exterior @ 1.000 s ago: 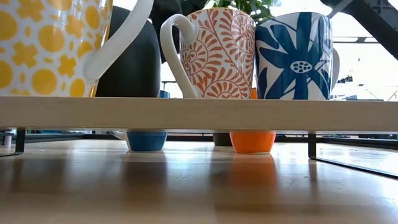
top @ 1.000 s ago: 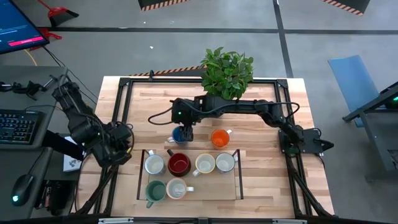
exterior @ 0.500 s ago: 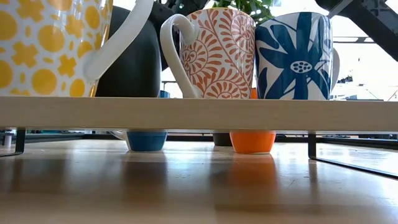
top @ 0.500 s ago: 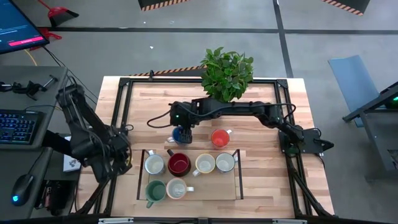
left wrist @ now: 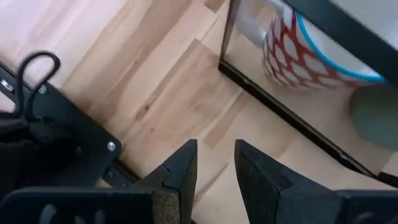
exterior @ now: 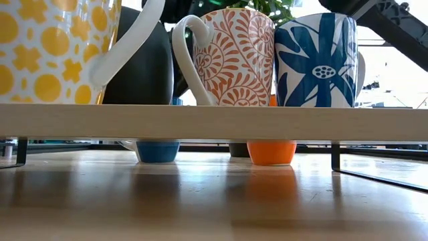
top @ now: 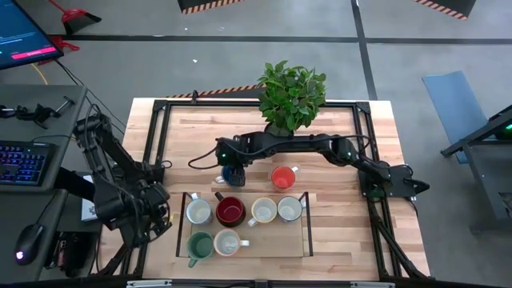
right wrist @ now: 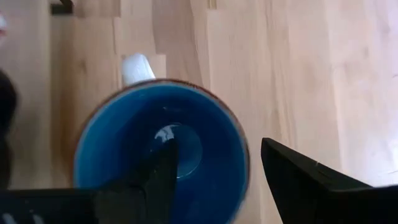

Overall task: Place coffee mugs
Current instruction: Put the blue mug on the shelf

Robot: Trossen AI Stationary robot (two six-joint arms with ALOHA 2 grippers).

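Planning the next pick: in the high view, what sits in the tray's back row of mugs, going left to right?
White mug with pale grey inside → dark red mug → cream mug → white mug. Behind that row, the right gripper is over the blue mug.

A glossy blue mug (right wrist: 163,152) sits between the right gripper's (right wrist: 217,177) dark fingers, over pale wood.

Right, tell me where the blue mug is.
In the high view the blue mug stands on the table just behind the wooden tray, left of the orange mug, under the right hand.
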